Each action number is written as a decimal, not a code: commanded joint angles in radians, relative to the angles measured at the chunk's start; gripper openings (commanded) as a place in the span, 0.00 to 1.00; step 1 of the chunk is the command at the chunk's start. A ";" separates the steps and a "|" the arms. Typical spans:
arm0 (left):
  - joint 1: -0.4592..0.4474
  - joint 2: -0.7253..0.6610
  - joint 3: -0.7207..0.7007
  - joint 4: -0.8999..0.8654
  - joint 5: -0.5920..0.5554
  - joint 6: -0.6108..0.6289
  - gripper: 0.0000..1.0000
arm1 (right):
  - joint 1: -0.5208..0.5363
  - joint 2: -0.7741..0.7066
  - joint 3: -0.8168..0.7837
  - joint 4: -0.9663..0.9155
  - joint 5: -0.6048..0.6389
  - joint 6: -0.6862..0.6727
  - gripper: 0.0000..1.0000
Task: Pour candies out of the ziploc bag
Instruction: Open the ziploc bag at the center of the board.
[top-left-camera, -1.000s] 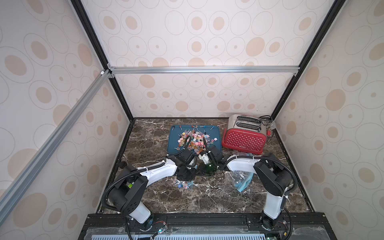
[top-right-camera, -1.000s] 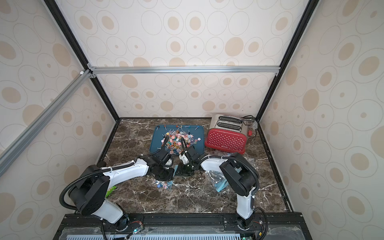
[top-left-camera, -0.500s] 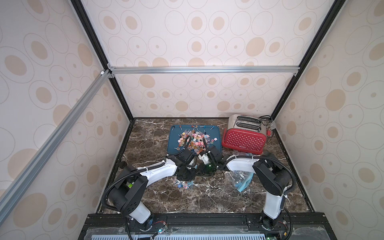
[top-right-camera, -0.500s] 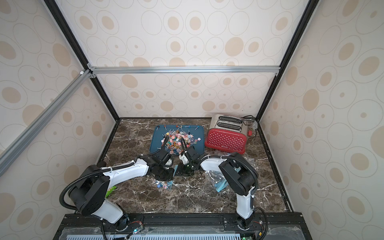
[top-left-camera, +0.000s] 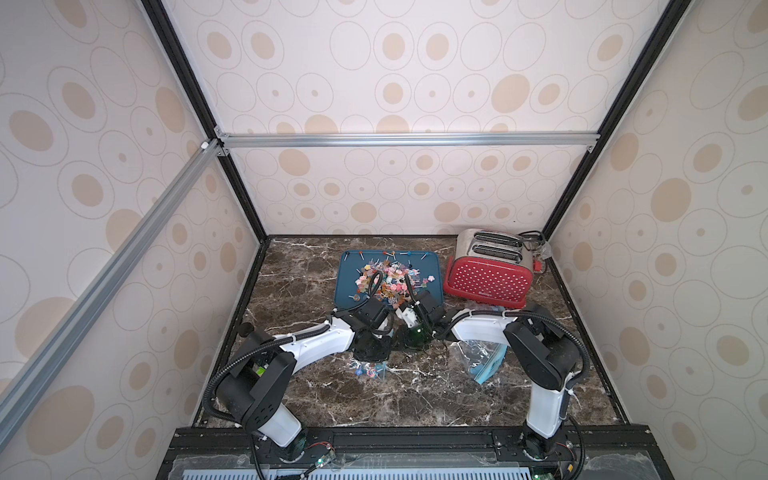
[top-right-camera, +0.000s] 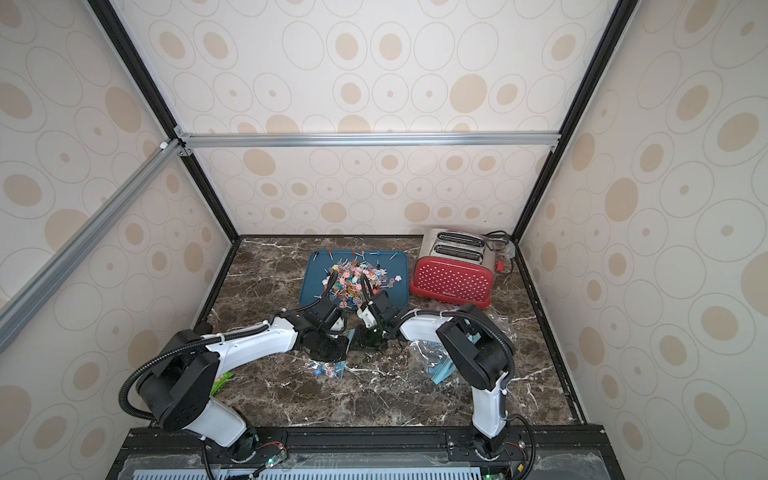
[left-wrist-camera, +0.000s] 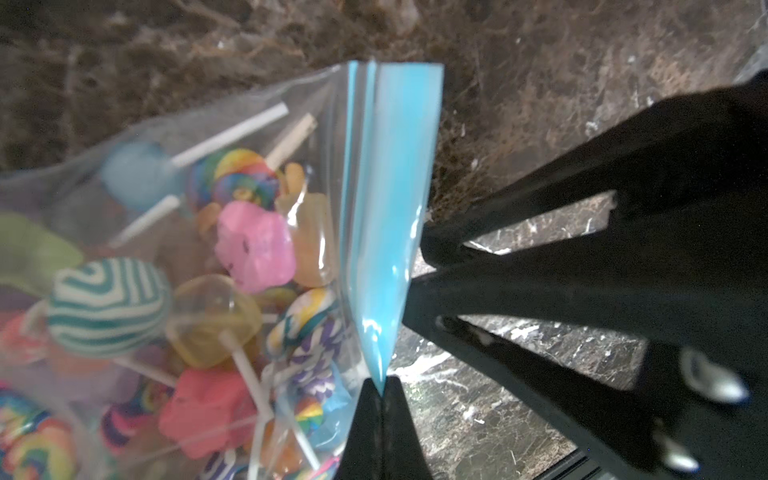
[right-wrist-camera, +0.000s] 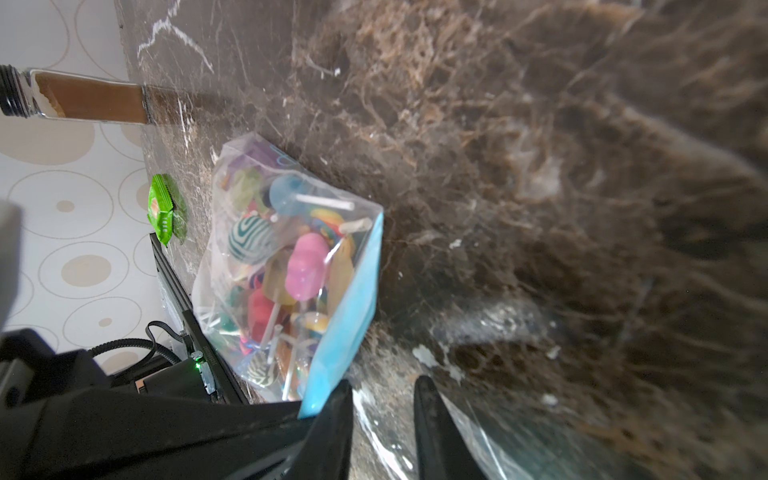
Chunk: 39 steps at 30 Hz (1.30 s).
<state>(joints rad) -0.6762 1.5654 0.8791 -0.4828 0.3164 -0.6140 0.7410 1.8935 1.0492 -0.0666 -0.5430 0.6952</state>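
Note:
The clear ziploc bag (left-wrist-camera: 208, 232) with a blue zip strip (left-wrist-camera: 386, 208) holds several candies (left-wrist-camera: 253, 245) on white sticks. It hangs low over the marble table (top-left-camera: 316, 291), small in both top views (top-left-camera: 370, 370) (top-right-camera: 328, 370). My left gripper (left-wrist-camera: 380, 384) is shut on one end of the blue strip. My right gripper (right-wrist-camera: 383, 384) stands open just beside the strip (right-wrist-camera: 349, 311), which lies against the outside of one finger, with only marble between its fingers. Both grippers (top-left-camera: 368, 347) (top-left-camera: 415, 334) meet near the table's middle.
A blue tray (top-left-camera: 345, 270) behind the grippers carries a heap of loose candies (top-left-camera: 386, 282). A red toaster (top-left-camera: 486, 278) stands at the back right. A second, crumpled clear bag (top-left-camera: 484, 361) lies by the right arm. A green packet (right-wrist-camera: 164, 208) and a brown-filled bottle (right-wrist-camera: 83, 97) sit near the left wall.

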 joint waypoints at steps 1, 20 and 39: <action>-0.006 -0.008 0.000 -0.004 0.000 -0.004 0.00 | 0.018 0.003 0.009 -0.002 -0.008 0.002 0.31; -0.006 -0.038 -0.097 0.127 0.072 -0.018 0.00 | -0.048 -0.068 -0.194 0.286 -0.139 -0.007 0.24; -0.004 -0.022 -0.081 0.171 0.102 -0.016 0.00 | -0.050 -0.001 -0.264 0.431 -0.162 0.089 0.25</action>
<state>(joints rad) -0.6762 1.5417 0.7635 -0.3218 0.4068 -0.6312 0.6895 1.8809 0.8036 0.3496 -0.7006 0.7712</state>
